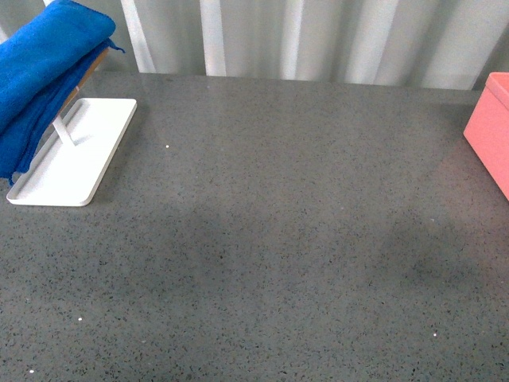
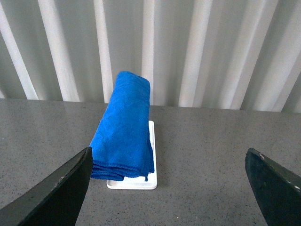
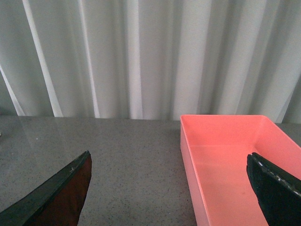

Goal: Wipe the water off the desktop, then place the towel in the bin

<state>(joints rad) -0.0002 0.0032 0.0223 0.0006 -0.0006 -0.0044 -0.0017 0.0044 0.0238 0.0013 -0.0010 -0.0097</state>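
Note:
The blue towel [image 1: 44,68] hangs folded over a bar above a white tray [image 1: 79,151] at the far left of the grey speckled desktop [image 1: 270,239]. In the left wrist view the towel [image 2: 124,129] lies ahead of my open left gripper [image 2: 171,188], well beyond its dark fingers [image 2: 61,190]. The salmon-pink bin [image 1: 491,131] shows at the right edge. My right gripper [image 3: 169,193] is open and empty, with the bin [image 3: 225,165] just ahead of it and one finger [image 3: 275,193] in front of the bin's inside. No water shows on the desktop. Neither arm appears in the front view.
A pale pleated curtain [image 1: 302,36] runs along the desktop's far edge. The white tray [image 2: 134,181] carries a wooden bar on a white post [image 1: 65,131].

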